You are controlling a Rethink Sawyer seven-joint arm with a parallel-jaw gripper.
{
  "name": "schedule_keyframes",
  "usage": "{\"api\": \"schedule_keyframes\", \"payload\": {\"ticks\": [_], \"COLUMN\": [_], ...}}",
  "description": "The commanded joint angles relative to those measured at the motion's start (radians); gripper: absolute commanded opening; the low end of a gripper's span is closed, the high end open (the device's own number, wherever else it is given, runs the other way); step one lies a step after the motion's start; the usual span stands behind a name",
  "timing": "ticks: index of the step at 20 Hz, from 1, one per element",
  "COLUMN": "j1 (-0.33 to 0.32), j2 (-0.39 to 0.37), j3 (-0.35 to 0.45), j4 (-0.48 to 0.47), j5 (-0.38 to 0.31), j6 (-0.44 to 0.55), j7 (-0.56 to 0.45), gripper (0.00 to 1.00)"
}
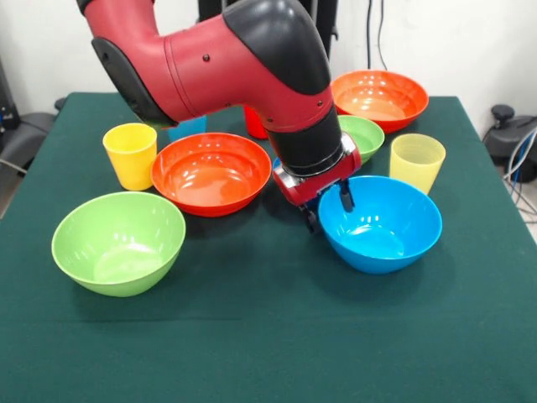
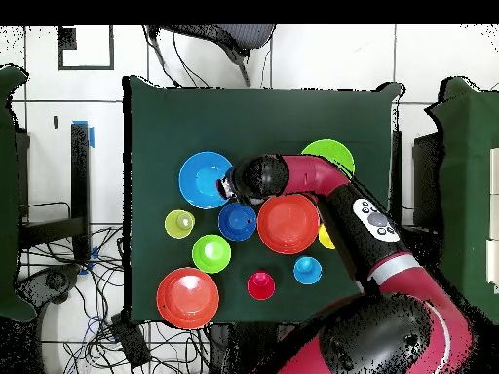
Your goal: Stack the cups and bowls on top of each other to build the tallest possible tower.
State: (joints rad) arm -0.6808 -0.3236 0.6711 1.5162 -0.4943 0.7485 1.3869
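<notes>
**One rim pinch, several ways to lose the big blue bowl**

Nothing is stacked yet, so the tower stands at zero and every bowl sits apart on the green table (image 1: 252,336). The big blue bowl (image 1: 382,225) rests on the cloth in the near half of the table, mouth up and level. Being round, it has no long axis across the table; its only axis runs straight up.

The gripper (image 1: 329,211) straddles that bowl's rim on the side toward the wide orange-red bowl (image 1: 211,172). Its fingers (image 1: 346,197) are apart, one inside the wall and one outside, and the gap looks wider than the wall, so I judge nothing is clamped.

The risks, as I judge them:
- A pinch at one edge of a glossy, sloping wall could slip.
- A bowl lifted by one side could hang tilted and land crooked.
- A push before closing could slide it into the ribbed pale yellow cup (image 1: 417,161) just beside it.
- The bulky wrist could brush the small green bowl (image 1: 361,134) behind.
</notes>
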Motion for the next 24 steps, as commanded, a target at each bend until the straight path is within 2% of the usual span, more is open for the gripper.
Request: {"api": "schedule_keyframes", "payload": {"ticks": [1, 7, 8, 24], "j1": [0.008, 0.003, 0.004, 0.014], "j2": [0.037, 0.042, 0.042, 0.044], "j3": [-0.038, -0.032, -0.034, -0.041], "j4": [0.002, 0.006, 0.007, -0.003], "j5": [-0.001, 0.008, 0.008, 0.013], "j6": [0.013, 0.014, 0.018, 0.047], "j7": [0.001, 0.004, 0.003, -0.001], "gripper": [1.0, 1.0, 0.0, 0.0]}}
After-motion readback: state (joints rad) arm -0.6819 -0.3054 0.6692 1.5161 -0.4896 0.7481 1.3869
